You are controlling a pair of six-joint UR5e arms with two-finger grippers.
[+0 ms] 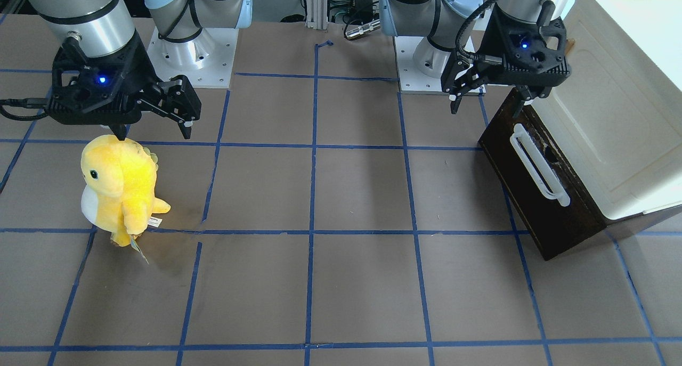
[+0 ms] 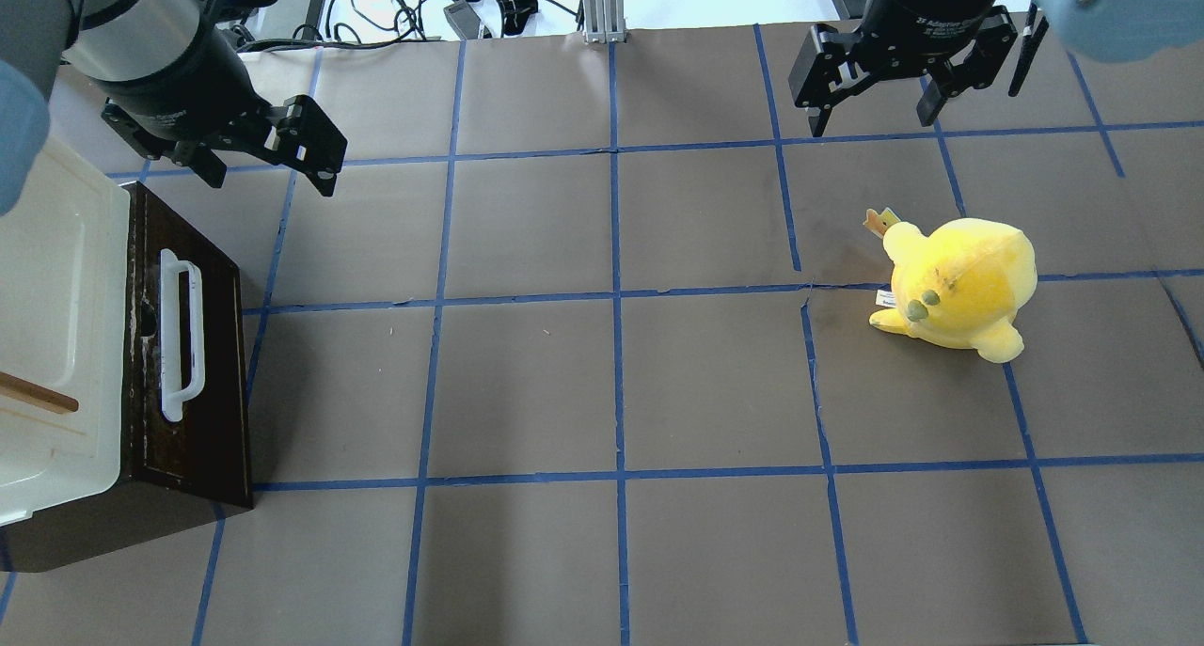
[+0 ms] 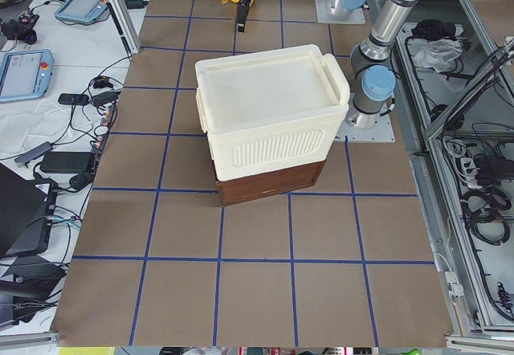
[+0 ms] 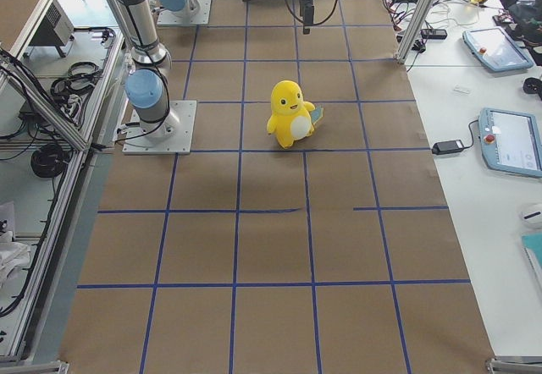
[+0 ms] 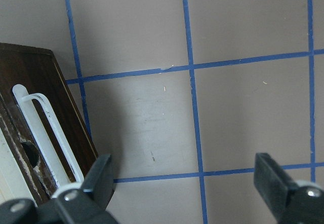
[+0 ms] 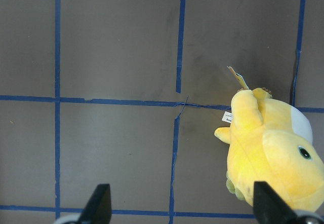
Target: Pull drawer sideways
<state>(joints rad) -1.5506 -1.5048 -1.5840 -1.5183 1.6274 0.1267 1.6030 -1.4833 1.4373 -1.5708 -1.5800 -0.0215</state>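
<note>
Approach step — the left tool [image 2: 266, 178], spread wide and empty, hangs just off the end of the drawer [image 2: 221, 392], which sits on the worktop [image 2: 602, 392] beneath a cream box [image 2: 56, 279]. Next — drop onto the drawer's white handle [image 2: 181, 326] and close

Lighting: bright, even, from overhead; all six views are well exposed.
Shadows: a soft, diffuse patch lies on the surface [image 1: 362, 195] beside the plush toy [image 1: 120, 187]. A faint grey one lies next to the drawer [image 5: 30, 82] in the left wrist view.
Glare: the top of the cream cabinet [image 1: 613, 115] washes out to near white in the front-facing view.
Focus: the left hand [image 5: 183, 171] and right hand [image 6: 181, 198] look soft-edged at the lower border of the wrist views. The tape lines [image 5: 192, 107] are sharp.
</note>
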